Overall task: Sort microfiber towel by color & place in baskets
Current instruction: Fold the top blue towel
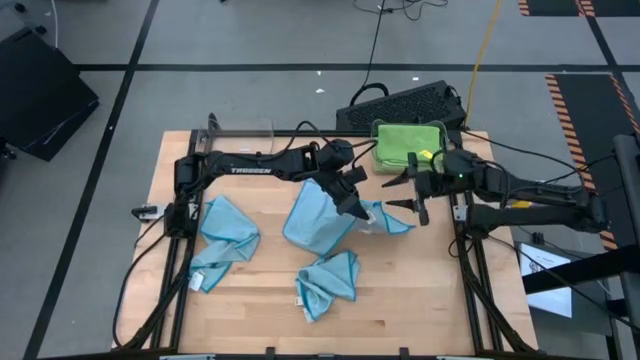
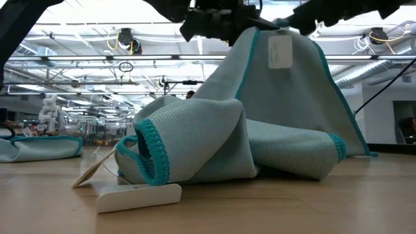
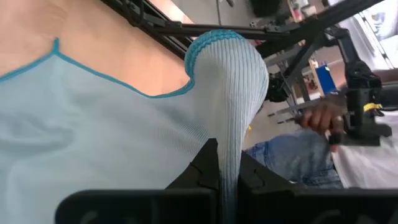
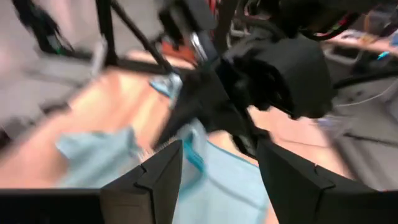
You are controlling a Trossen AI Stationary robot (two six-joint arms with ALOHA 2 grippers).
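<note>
Several light blue microfiber towels with teal edging are on the wooden table. One (image 1: 316, 222) hangs from my left gripper (image 1: 350, 203), which is shut on it at the table's middle. Two others lie loose, one at the left (image 1: 228, 236) and one crumpled near the front (image 1: 328, 281). A green towel (image 1: 408, 143) lies in the clear basket (image 1: 440, 128) at the far right. A second clear basket (image 1: 241, 128) stands at the far left. My right gripper (image 1: 402, 193) stands open just right of the held towel, holding nothing. My left gripper pinches a bunched fold of the blue towel (image 3: 231, 134) between its two fingers. The fingers come slanting down from the table's left. The towel spreads below them like a tent (image 2: 292, 97), and its lower edge (image 2: 354, 151) rests on the table.
A black mesh object lies beyond the table's far edge, behind the green towel's basket. A white tag (image 2: 140, 195) lies on the wood near the front towel. A person's hand and jeans (image 3: 311, 118) show beyond the table in the left wrist view.
</note>
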